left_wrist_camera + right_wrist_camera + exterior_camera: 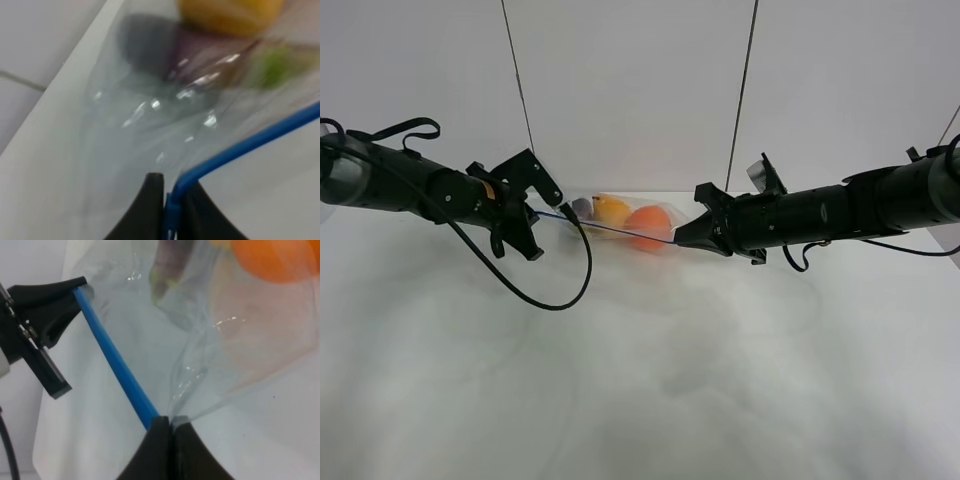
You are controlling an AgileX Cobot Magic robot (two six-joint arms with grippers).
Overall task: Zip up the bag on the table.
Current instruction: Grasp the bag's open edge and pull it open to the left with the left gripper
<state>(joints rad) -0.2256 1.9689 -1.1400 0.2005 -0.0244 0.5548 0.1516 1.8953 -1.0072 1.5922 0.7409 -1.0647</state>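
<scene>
The clear bag (620,215) lies at the far middle of the white table (640,390), with a purple eggplant, a yellow fruit (612,209) and an orange (648,225) inside. Its blue zipper strip (620,230) stretches taut between both grippers. My left gripper (558,211) is shut on the strip's left end (169,200). My right gripper (678,240) is shut on the right end (170,422). In the right wrist view the strip (117,365) runs straight to the left gripper's fingers (65,290), and the bag's film (225,340) hangs loosely behind it.
A black cable (565,290) loops from the left arm down onto the table in front of the bag. The table's far edge and a white panelled wall (630,90) lie just behind the bag. Both arms reach in low from the sides.
</scene>
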